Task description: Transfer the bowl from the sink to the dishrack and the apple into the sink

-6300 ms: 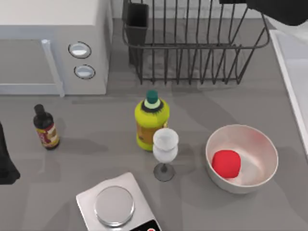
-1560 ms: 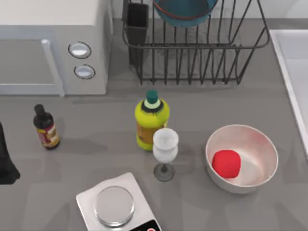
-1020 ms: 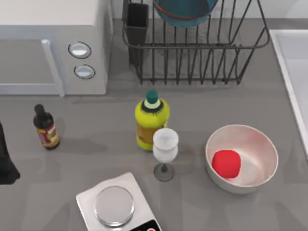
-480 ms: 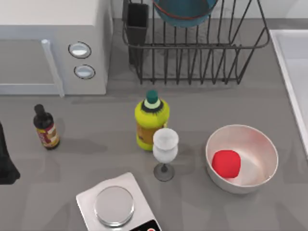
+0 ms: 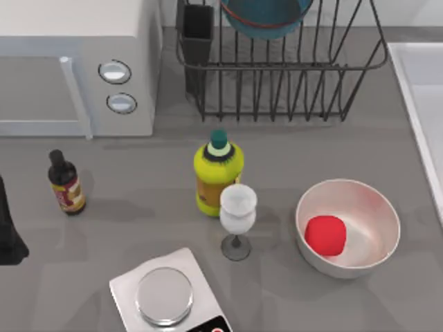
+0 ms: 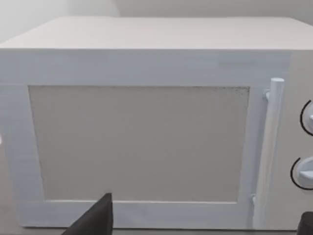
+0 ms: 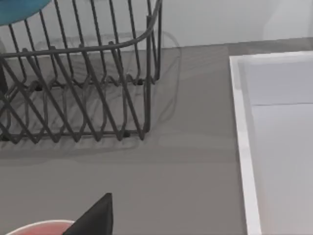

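Neither gripper's finger state can be told: of the right gripper (image 7: 93,215) a single dark fingertip is seen in its wrist view, hanging over the grey counter with the white bowl's (image 5: 348,227) rim just under it, a stance judged to be a setup for the fruit. From there outward, the apple (image 5: 325,234) is seen lying inside that white bowl at about 4 o'clock on the table (image 5: 124,228), not yet carried to the sink (image 5: 422,104), whose pale rim runs along the 3 o'clock edge. The bowl (image 5: 266,15) is found resting in the dishrack (image 5: 284,69) at 12 o'clock, so that half of the job is judged done. The left gripper (image 6: 93,218) is parked at 9 o'clock, faced toward the microwave (image 5: 76,62). A yellow bottle (image 5: 218,173) and a wine glass (image 5: 237,218) stand beside the white bowl and are to be avoided.
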